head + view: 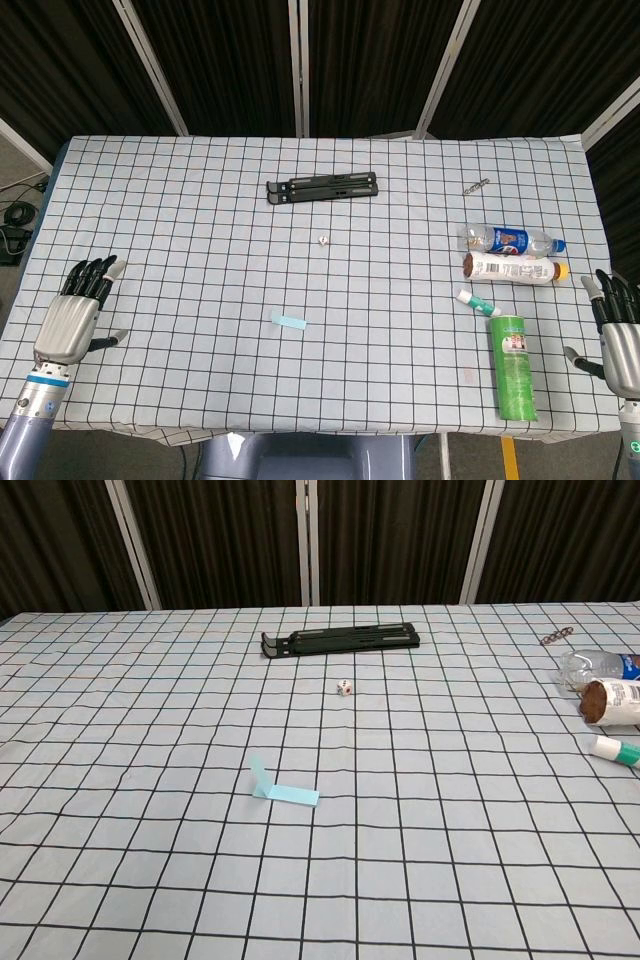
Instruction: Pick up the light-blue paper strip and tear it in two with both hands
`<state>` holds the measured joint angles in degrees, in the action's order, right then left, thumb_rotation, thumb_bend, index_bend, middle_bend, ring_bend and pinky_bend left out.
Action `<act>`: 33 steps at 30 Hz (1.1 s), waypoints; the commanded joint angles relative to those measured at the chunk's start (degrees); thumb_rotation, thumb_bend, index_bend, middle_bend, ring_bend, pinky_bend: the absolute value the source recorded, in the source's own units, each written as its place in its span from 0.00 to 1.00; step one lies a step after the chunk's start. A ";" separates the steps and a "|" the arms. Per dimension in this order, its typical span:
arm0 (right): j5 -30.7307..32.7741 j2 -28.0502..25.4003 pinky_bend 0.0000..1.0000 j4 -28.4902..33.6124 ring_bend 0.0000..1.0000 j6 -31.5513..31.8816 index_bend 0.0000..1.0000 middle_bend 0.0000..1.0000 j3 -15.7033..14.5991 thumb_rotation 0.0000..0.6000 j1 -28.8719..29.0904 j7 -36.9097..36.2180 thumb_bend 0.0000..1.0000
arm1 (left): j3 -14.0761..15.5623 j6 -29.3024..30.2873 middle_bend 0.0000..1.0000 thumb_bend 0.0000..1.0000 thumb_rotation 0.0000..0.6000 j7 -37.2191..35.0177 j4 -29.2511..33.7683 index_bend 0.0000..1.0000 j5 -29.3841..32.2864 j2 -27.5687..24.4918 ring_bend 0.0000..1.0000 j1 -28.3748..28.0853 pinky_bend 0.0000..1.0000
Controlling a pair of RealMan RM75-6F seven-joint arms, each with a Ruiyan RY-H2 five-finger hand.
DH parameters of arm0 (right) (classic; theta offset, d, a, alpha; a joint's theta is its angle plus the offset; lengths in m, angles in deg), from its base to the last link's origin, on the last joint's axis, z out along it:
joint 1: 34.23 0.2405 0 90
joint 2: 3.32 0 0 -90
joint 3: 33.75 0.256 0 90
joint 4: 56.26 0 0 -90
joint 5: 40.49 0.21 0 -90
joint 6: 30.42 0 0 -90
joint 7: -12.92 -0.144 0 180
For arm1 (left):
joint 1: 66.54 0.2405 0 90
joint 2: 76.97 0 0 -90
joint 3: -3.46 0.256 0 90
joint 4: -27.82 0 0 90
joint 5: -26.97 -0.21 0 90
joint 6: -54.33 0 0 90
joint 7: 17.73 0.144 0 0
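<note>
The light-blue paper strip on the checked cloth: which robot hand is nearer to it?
Left. The left robot hand is held open above the table's left edge, level with the light-blue paper strip. The right robot hand is at the far right edge, clearly farther away.

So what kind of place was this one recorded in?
Most likely a lab or studio robot workstation, not a home: a table under a checked cloth, dark curtain panels with pale frames as a backdrop, and unrelated props laid out, such as a green canister and a die.
</note>
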<state>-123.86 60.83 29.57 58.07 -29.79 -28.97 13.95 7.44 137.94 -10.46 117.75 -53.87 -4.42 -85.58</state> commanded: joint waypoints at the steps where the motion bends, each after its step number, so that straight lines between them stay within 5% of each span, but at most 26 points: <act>1: 0.05 -0.32 0.00 0.50 0.00 0.12 0.00 0.00 0.25 1.00 -0.20 0.19 0.00 | -0.59 -1.85 0.00 0.00 1.00 -0.60 -1.08 0.01 -0.66 0.48 0.00 -0.48 0.00; 13: 2.51 -1.16 0.00 1.60 0.00 -1.36 0.00 0.00 1.89 1.00 -0.31 0.96 0.00 | -2.97 -15.48 0.00 0.00 1.00 -9.74 -17.23 0.24 -18.09 8.93 0.00 -17.60 0.00; 17: 3.14 -1.04 0.00 1.24 0.00 -2.19 0.00 0.00 2.08 1.00 -0.21 1.30 0.00 | -2.69 -15.53 0.00 0.01 1.00 -12.26 -23.93 0.34 -23.31 13.34 0.00 -21.97 0.00; 20: 3.64 -1.03 0.00 1.09 0.00 -2.57 0.00 0.00 2.31 1.00 -0.23 1.25 0.00 | -2.00 -14.17 0.00 0.12 1.00 -16.08 -29.76 0.43 -26.32 16.58 0.00 -24.35 0.00; 26: 4.34 -1.16 0.00 0.88 0.00 -2.85 0.00 0.00 2.78 1.00 -0.43 0.97 0.00 | 0.58 -12.45 0.00 0.23 1.00 -20.41 -41.43 0.45 -31.24 22.72 0.00 -28.60 0.00; 33: 4.46 -1.42 0.00 0.90 0.00 -2.97 0.00 0.00 3.03 1.00 -0.65 0.55 0.00 | 1.33 -12.43 0.00 0.29 1.00 -20.00 -46.37 0.43 -31.67 27.13 0.00 -31.06 0.00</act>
<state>-119.39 59.43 30.47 55.11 -26.76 -29.61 14.51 8.47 125.45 -30.56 71.99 -85.33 22.01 -116.08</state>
